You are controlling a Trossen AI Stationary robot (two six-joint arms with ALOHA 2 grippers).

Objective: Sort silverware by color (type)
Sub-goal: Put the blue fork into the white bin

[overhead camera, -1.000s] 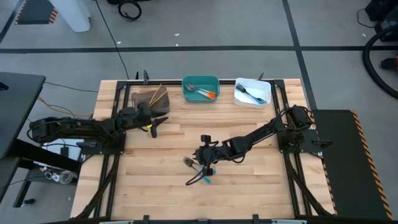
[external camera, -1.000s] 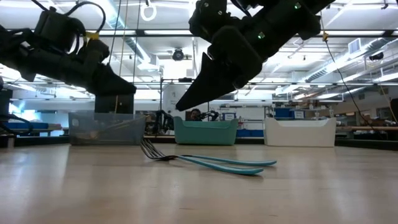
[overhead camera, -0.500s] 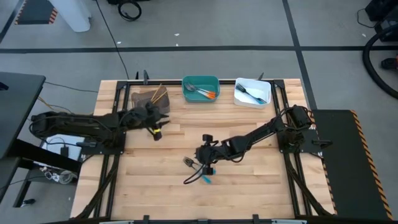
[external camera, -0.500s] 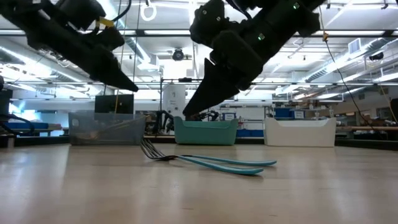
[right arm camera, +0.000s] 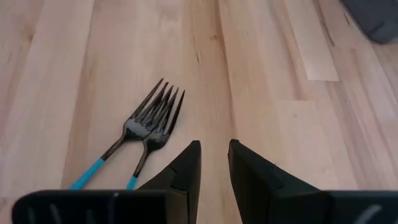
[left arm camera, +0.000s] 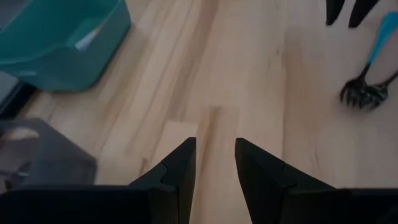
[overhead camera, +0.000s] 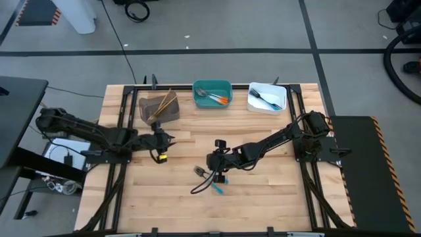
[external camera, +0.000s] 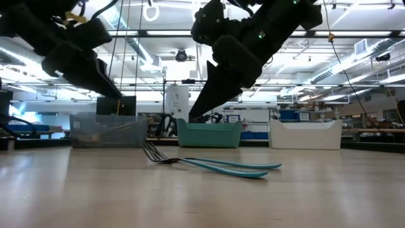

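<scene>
left arm: low over the counter [overhead camera: 263,197] at its left side, left gripper [overhead camera: 160,141] hanging just in front of the grey bin [overhead camera: 159,105]; jaws a little apart, nothing between them.

grey bin: back left of the counter, holding gold-coloured pieces [overhead camera: 166,101] leaning on its wall.

teal bin [overhead camera: 212,86]: back centre, silver pieces with orange handles [overhead camera: 222,99] inside.

two blue-handled forks [right arm camera: 144,138]: loose on the bare wood near the counter's middle, side by side and touching, dark tines fanned out, blue handles [external camera: 234,166] trailing toward the front edge.

right gripper [overhead camera: 214,161]: reaching in from the right, poised above and just beside the fork heads, not touching them; jaws slightly spread with a narrow gap, empty.

white bin [overhead camera: 267,97]: back right, dark pieces with blue handles [overhead camera: 266,100] inside.

step in hand, as judged: picking up one fork. to do it well, shift the jaws over a single neck just behind the tines, come straight down and close across its narrow width; the touching pair may otherwise lift together or skid.
</scene>
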